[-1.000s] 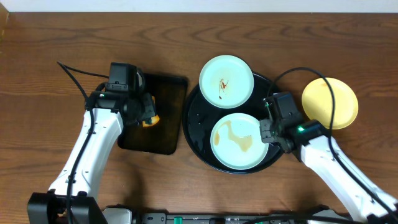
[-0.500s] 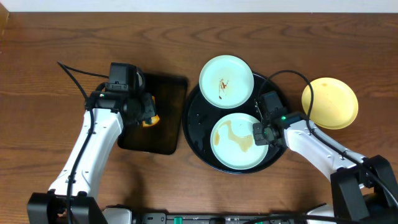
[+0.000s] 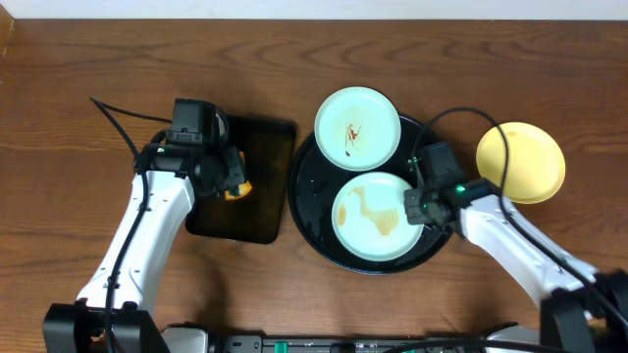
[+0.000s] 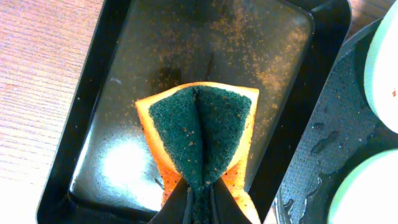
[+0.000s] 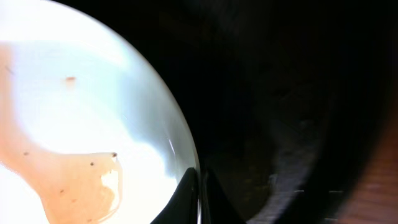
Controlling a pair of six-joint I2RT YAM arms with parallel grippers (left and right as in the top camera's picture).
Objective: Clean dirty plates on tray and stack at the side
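Note:
The round black tray [image 3: 312, 201] holds two mint-green plates. The far one [image 3: 357, 127] has thin brown smears and overhangs the tray's rim. The near one [image 3: 376, 218] has a large brown smear. My right gripper [image 3: 416, 207] is shut on the near plate's right rim, seen in the right wrist view [image 5: 198, 186] over the smeared plate [image 5: 74, 124]. The pale yellow plate [image 3: 521, 162] lies on the wood table to the right. My left gripper [image 3: 234, 182] is shut on an orange sponge with a green scrub face [image 4: 202, 127] above the rectangular tray.
A small rectangular black tray [image 3: 245, 211] lies left of the round tray; it is wet and speckled in the left wrist view [image 4: 186, 50]. Cables run from both arms across the wood table [image 3: 78, 78].
My right gripper moved in to the near green plate's right rim and closed on it; the plate shifted slightly up. The left arm has not moved.

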